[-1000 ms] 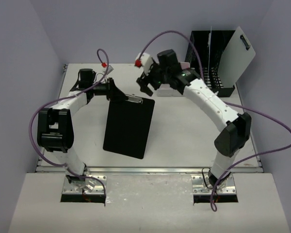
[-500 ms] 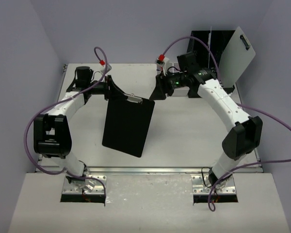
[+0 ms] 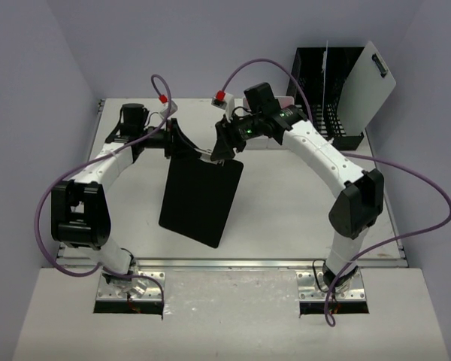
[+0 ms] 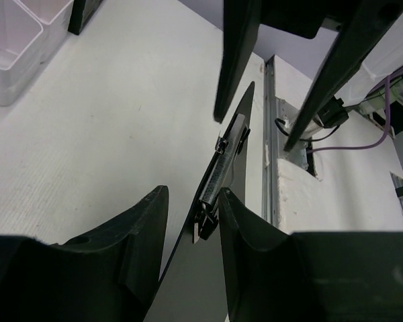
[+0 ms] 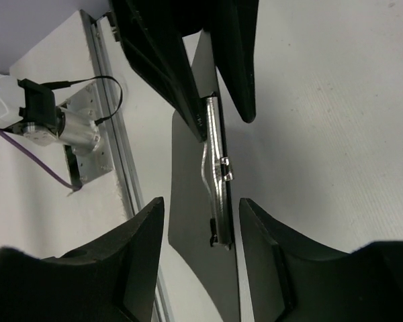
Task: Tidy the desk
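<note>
Plainly the bench — a broad off-white slab filling the middle of the overhead view, metal rail along its lower edge — is rigid and too heavy to shift; tidying means handling what it carries. At centre left a black clipboard hangs tilted, the left fingers clamped on its top edge beside the metal clip. The right fingers stand apart, straddling that clip without touching. Thin, stiff, light and slick-faced, the board is best pinched at this top edge; whether its lower corner touches the bench I cannot tell.
</note>
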Robot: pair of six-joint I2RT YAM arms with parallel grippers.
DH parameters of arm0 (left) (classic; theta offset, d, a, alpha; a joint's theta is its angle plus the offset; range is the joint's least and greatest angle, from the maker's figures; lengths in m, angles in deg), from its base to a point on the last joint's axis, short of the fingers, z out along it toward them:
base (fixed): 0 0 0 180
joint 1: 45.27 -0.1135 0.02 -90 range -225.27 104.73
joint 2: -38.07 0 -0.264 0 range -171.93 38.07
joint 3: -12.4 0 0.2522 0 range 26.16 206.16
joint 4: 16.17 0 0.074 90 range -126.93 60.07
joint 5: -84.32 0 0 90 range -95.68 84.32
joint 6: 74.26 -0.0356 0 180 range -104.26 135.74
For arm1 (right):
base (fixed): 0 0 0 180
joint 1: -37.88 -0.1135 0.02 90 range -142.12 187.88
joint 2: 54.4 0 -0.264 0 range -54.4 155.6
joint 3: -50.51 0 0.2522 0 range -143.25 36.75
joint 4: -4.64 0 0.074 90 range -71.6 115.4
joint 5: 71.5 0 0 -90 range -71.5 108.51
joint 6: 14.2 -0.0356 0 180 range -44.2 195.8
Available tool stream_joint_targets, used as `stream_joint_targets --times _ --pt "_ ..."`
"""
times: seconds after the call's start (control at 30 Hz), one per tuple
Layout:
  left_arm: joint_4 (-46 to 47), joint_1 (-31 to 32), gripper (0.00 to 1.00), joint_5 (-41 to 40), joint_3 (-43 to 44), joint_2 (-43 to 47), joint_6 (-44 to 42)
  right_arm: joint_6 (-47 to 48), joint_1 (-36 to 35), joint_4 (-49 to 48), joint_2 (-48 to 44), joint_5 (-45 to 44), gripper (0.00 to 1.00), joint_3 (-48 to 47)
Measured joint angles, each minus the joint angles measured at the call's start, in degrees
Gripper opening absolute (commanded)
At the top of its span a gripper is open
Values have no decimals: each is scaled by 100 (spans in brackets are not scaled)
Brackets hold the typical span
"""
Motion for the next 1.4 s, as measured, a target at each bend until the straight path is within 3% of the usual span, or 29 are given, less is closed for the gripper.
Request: stream_joint_targets --times 0.13,0.23,0.27,0.3,0.37,0.4,0.43,0.47,0.5,0.53,0.57,0.73,1.1,1.23,1.4 --pt "-15 13 0 33 0 15 -4 46 -17 -15 221 -122 46 -9" --pt "-15 17 0 37 0 31 -4 72 -20 -17 326 -208 37 -9" --pt "-13 17 0 37 0 42 -2 72 -20 -15 337 -219 33 -7" --pt "-9 17 0 37 0 55 0 79 -20 -17 339 -225 20 -7" --pt "11 28 3 33 0 83 7 118 -28 -33 339 -229 6 -7" --pt "37 31 11 11 0 92 7 125 -28 -22 339 -175 1 -7" --pt "70 31 36 -28 0 94 9 125 -28 -2 339 -107 1 -7" --pt "96 31 50 -61 0 94 26 125 -52 17 334 -79 1 -7" --pt "114 33 75 -87 0 103 28 127 -81 4 334 -76 1 -7" --pt "127 37 94 -127 0 127 33 125 -98 9 334 -96 1 -7" --pt "120 39 100 -162 -2 166 94 122 -105 15 330 -116 1 -7" --pt "643 -11 100 -817 -101 638 623 247 -92 225 120 -319 1 -4" --pt "647 -815 100 -4321 739 1499 2212 476 223 1060 -1182 -1325 1 -645" --pt "761 -852 100 -4745 433 2282 2232 501 463 942 -1676 -2024 1 -1003" --pt "754 -828 100 -4795 238 2608 2170 586 511 387 -2413 -3202 1 -907"
